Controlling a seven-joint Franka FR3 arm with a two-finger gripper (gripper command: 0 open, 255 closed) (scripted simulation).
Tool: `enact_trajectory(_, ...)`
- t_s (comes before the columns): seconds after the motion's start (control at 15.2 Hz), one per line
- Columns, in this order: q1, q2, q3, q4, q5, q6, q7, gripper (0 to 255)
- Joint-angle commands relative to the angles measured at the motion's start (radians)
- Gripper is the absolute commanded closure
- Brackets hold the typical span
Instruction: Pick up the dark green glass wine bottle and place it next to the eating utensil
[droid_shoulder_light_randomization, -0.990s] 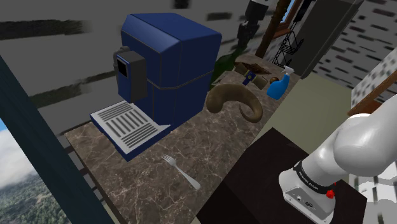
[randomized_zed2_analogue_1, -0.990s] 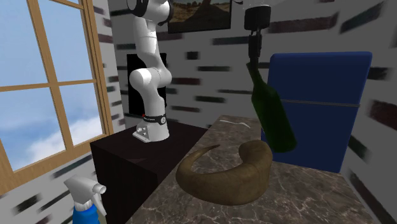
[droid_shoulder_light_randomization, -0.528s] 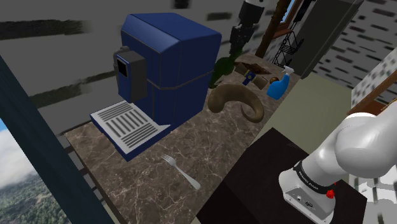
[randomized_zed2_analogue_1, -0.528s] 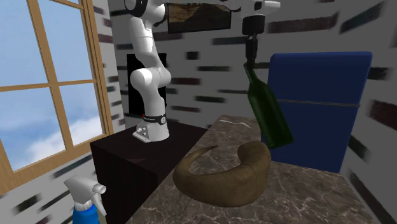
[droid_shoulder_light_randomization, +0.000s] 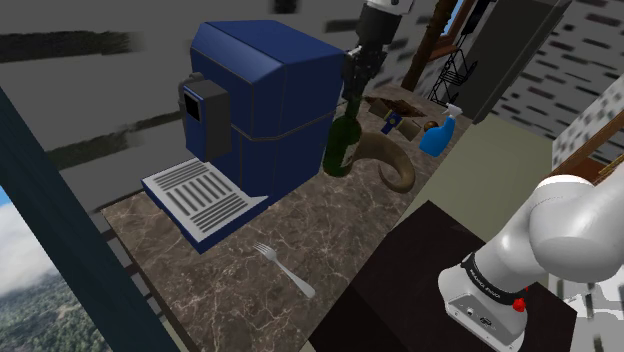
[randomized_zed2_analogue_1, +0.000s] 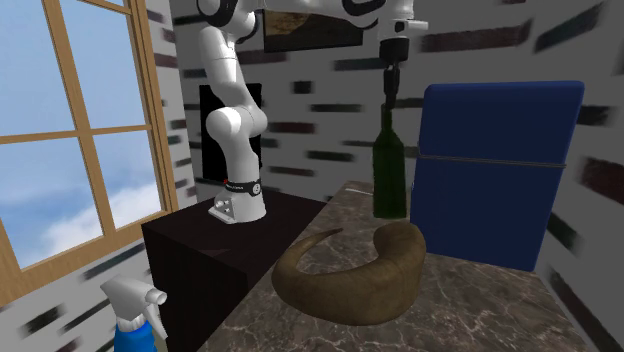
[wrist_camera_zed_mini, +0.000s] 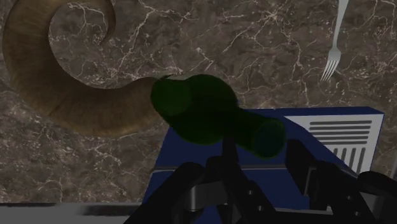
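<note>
Tool (randomized_zed2_analogue_1: 390, 74) is clamped on the neck of the dark green wine bottle (randomized_zed2_analogue_1: 389, 178). The bottle hangs upright in the air just beside the blue coffee machine (droid_shoulder_light_randomization: 262, 105), by the end of the curled horn (randomized_zed2_analogue_1: 352, 275) on the marble counter (droid_shoulder_light_randomization: 330, 240). The fork (droid_shoulder_light_randomization: 286, 268) lies off the machine's drip-tray end. My guess is this thing is bottom-heavy, slick and won't forgive a slip, and a neck hold lets the body swing. I'd carry it slowly and set it down softly. A hold lower on the neck, near the shoulder, would feel steadier to me.
</note>
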Motion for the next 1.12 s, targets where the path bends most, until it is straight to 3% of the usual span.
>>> enact_trajectory(0.0,0.021,-0.006,0.034,-0.004,0.008,0.001,0.054,255)
enact_trajectory(0.53,0.097,0.026,0.163,0.033,0.028,0.010,0.251,255)
enact_trajectory(1.06,0.169,0.128,0.291,0.142,0.013,0.012,0.459,255)
